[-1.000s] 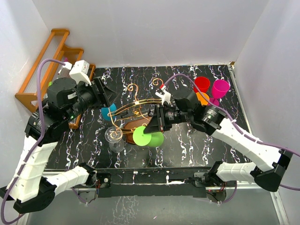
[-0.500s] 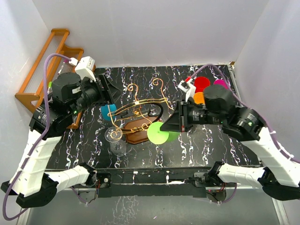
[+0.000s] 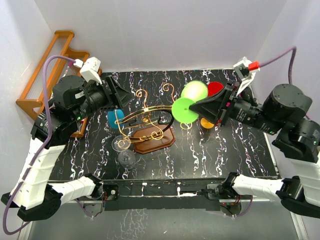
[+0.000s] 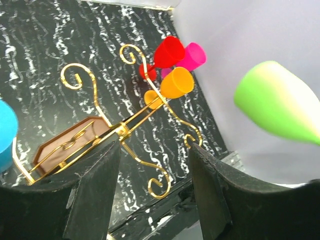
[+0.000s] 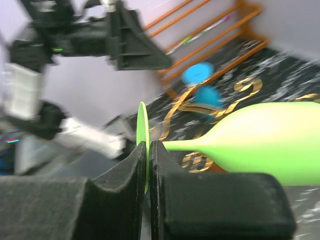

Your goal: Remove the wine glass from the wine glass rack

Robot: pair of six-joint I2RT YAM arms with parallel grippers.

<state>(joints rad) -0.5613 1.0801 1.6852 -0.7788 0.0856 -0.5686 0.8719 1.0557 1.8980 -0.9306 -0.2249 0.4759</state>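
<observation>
My right gripper [image 3: 201,107] is shut on the flat foot of a green wine glass [image 3: 188,101]. It holds the glass in the air on its side, up and to the right of the wine glass rack [image 3: 145,117] and clear of it. In the right wrist view the fingers [image 5: 141,161] pinch the green foot, and the bowl [image 5: 260,135] points right. The rack is gold wire with scroll ends on a reddish-brown wooden base [image 3: 156,141]. My left gripper [image 3: 119,95] is open and empty above the rack's left side. Its wrist view shows the rack [image 4: 146,112] between its fingers and the green bowl [image 4: 278,107] at right.
A clear wine glass [image 3: 122,148] sits at the rack's near-left end, and a blue cup [image 3: 113,120] is beside it. Red [image 3: 216,88] and orange [image 3: 206,122] cups stand at the back right. An orange-brown stepped shelf [image 3: 49,66] stands at the back left wall.
My right gripper has carried the green wine glass up and away from the rack, toward the back right. My left gripper has stayed above the rack's left side.
</observation>
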